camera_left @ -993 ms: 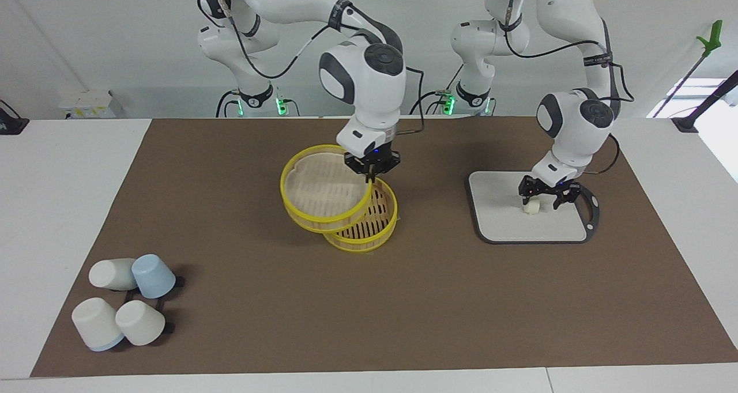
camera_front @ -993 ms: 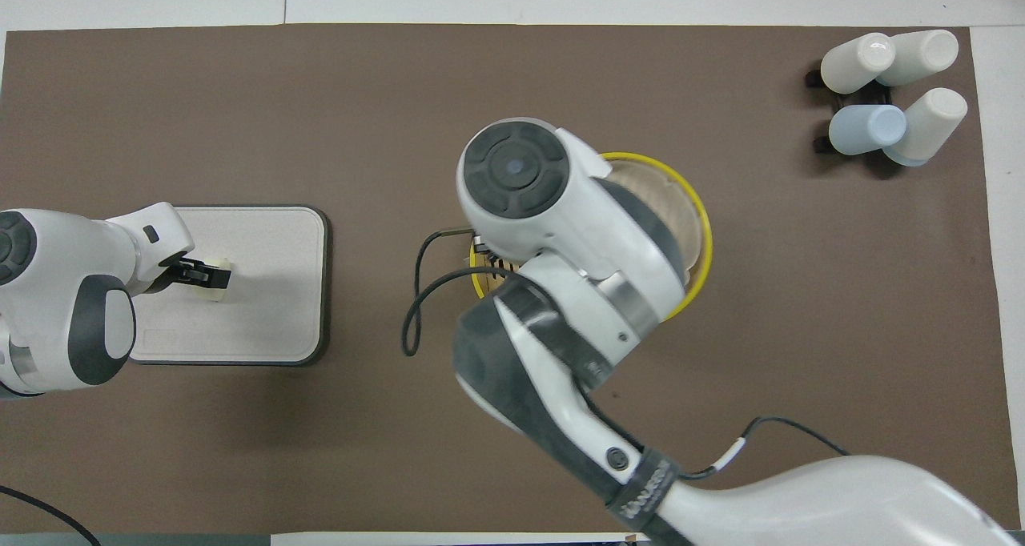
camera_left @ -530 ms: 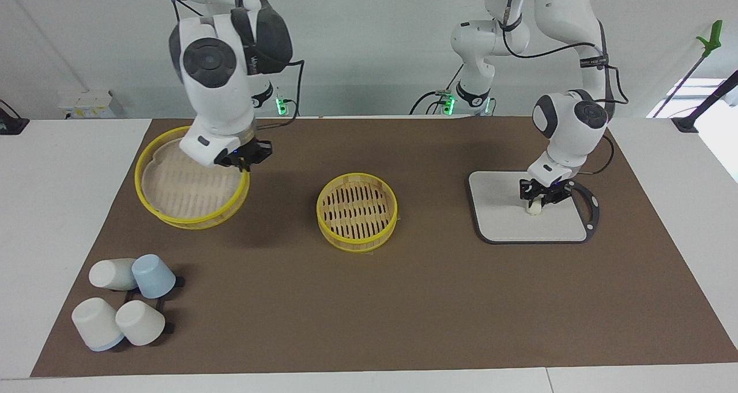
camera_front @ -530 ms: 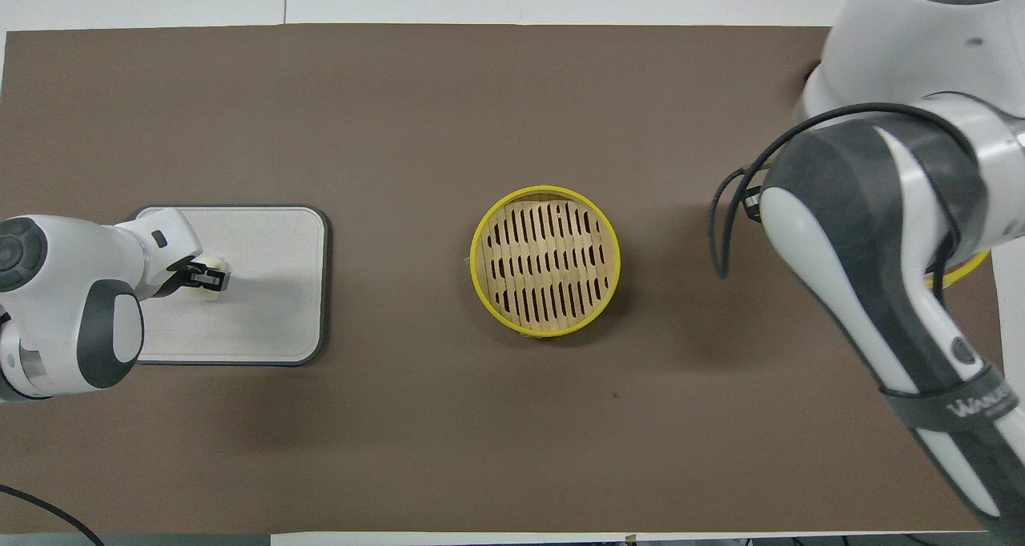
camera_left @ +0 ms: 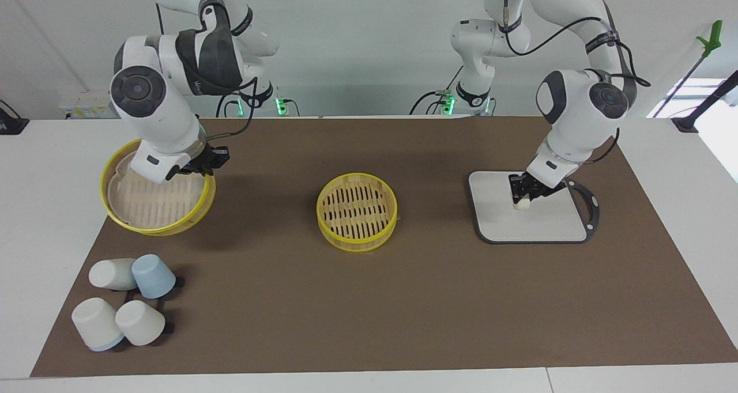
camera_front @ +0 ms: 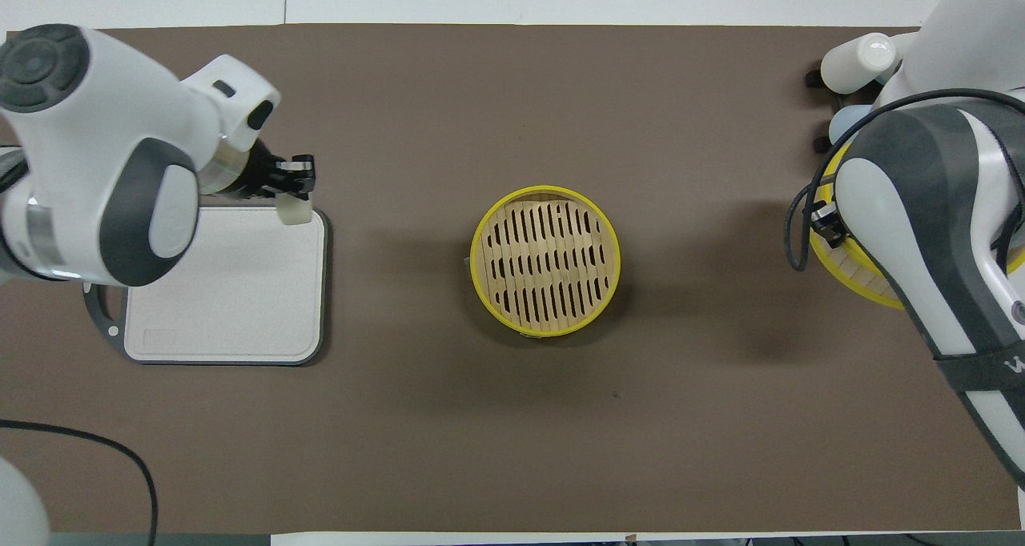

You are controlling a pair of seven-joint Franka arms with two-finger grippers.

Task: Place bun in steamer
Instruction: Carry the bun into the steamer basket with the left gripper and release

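Observation:
The steamer's lower tier (camera_left: 356,208) stands open in the middle of the brown mat, its slatted floor bare; it also shows in the overhead view (camera_front: 546,260). My left gripper (camera_left: 522,192) is shut on the cream-white bun (camera_left: 522,204) and holds it well above the grey board (camera_left: 548,220). In the overhead view the bun (camera_front: 293,212) hangs under the left gripper (camera_front: 292,184) over the board's edge. My right gripper (camera_left: 203,165) is shut on the rim of the steamer's yellow-rimmed upper tier (camera_left: 153,206), holding it at the mat's edge toward the right arm's end.
Several upturned cups (camera_left: 124,306) sit on a black rack farther from the robots than the held tier, also seen in the overhead view (camera_front: 857,62). The grey board (camera_front: 224,290) lies toward the left arm's end. The right arm hides most of the held tier (camera_front: 849,270) from above.
The right gripper carried the upper tier off the steamer toward the right arm's end of the table. The left gripper closed on the bun and lifted it off the board.

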